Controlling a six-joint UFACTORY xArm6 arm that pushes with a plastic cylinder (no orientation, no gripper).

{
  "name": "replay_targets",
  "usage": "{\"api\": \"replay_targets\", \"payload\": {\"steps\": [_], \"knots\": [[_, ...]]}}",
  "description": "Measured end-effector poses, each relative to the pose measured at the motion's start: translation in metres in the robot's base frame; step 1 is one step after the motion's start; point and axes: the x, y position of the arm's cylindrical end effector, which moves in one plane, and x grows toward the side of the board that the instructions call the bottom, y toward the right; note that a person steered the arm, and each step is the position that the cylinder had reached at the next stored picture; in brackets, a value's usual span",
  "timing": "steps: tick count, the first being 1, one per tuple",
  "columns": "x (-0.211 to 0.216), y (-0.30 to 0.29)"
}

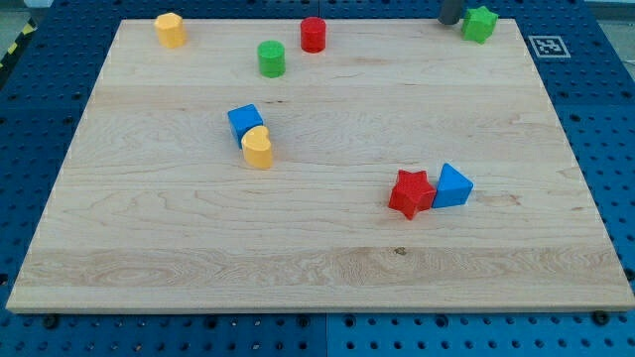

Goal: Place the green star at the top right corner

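A: Where is my tip (449, 22)?

B: At the view's top right, a dark stub of rod, just to the left of the green star (480, 23); whether they touch I cannot tell. There are no jaws to spread or press, only that plain rod end.

A: And the star?

B: It sits at the top right corner of the board (327, 268), a chunky, matte block with blunt points.

A: The rest?

B: A red cylinder (314, 34) and a green cylinder (271, 59) stand near the top edge, a little apart. A yellow block (171, 30) (faceted, perhaps six-sided) is at the top left. Mid-board, a blue cube (244, 121) touches a rounded yellow block (258, 148). Lower right, a red star (411, 193) presses against a blue triangular block (452, 186).

A: The surface?

B: Pale wood with long grain, lying on a blue pegboard table (595, 89); a black-and-white marker tag (548, 46) sits off the board's top right corner
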Motion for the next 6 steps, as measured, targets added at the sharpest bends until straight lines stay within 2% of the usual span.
{"api": "replay_targets", "payload": {"steps": [4, 6], "knots": [[0.0, 0.012], [0.0, 0.045]]}}
